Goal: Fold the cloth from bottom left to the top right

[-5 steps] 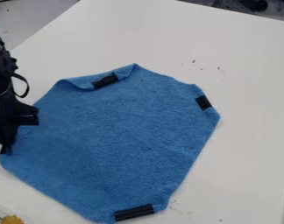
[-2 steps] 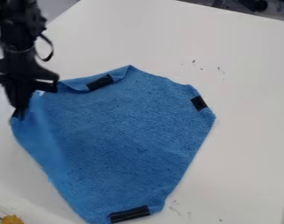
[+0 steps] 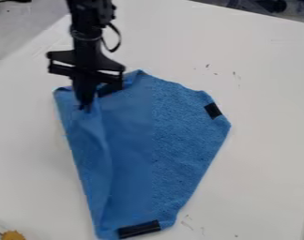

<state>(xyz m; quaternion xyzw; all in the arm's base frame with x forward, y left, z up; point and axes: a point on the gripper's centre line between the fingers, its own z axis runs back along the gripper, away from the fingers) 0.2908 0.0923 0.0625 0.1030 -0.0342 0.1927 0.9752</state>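
Blue cloth [image 3: 186, 122] spreads from mid-frame to the bottom, its left side raised, pinched between my narrowed jaws; my gripper [image 3: 84, 108] is upper left. The fold seems half made: crossing to the right-hand black patch [image 3: 213, 110] and flattening remain. White table [image 3: 267, 154] gives room rightward, its edge cutting the upper right.
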